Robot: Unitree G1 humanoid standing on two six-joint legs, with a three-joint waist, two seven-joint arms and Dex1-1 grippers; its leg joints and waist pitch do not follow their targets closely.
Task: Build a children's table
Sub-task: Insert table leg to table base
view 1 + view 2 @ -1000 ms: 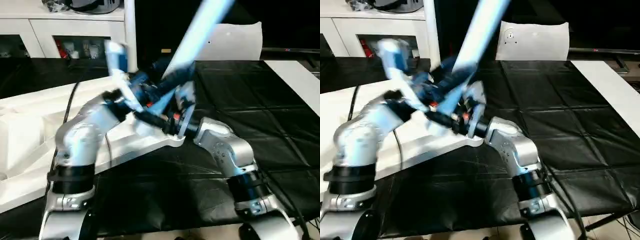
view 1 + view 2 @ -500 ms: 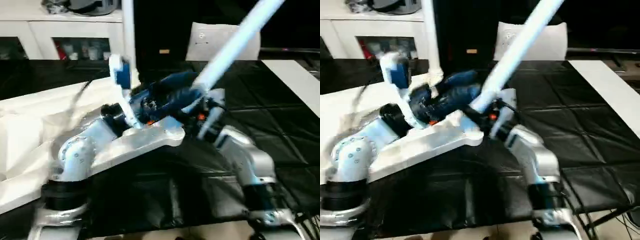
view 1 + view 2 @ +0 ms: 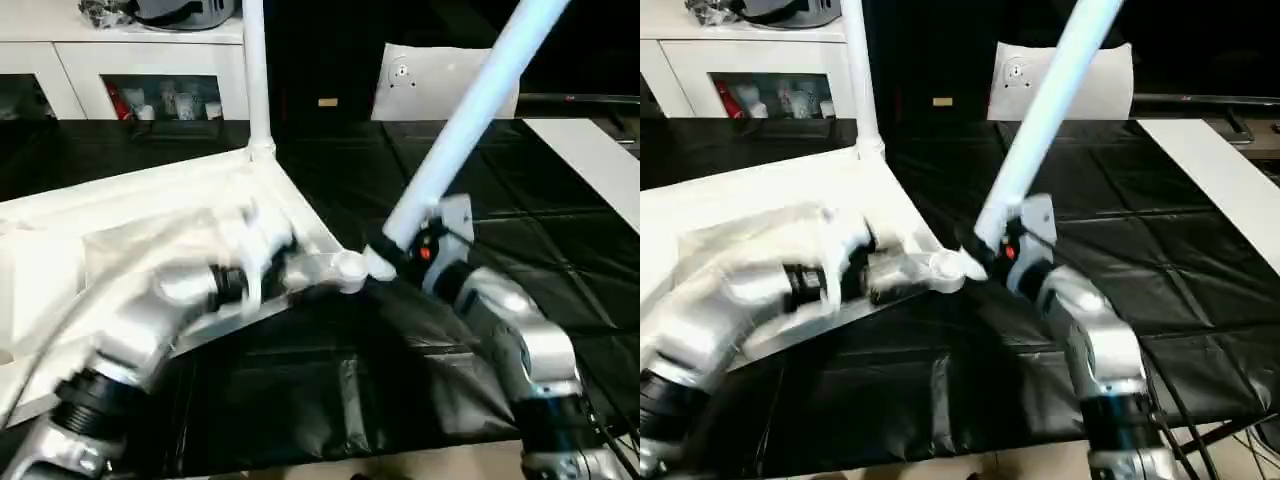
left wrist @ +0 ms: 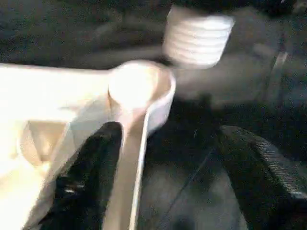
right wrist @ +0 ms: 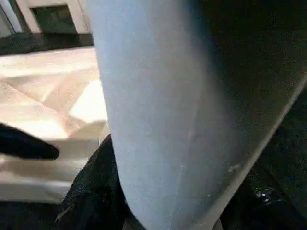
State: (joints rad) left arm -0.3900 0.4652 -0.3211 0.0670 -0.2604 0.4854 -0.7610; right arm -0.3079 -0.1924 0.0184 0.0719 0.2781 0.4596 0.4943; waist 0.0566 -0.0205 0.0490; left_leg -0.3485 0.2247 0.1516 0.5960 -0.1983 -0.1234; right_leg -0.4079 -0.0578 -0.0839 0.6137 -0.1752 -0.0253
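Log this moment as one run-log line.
step: fitting leg | right gripper: shut on leg, threaded end beside near corner socket | left gripper: open at socket | far leg: upright in tabletop

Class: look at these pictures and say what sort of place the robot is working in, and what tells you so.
Probably an indoor lab or workshop: a large black-covered work surface, a white cabinet with cluttered shelves behind it, and cables trailing beside the bench.

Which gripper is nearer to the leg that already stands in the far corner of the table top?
Left. The left gripper lies over the table top, nearer the standing leg. The right gripper, holding another leg, is farther.
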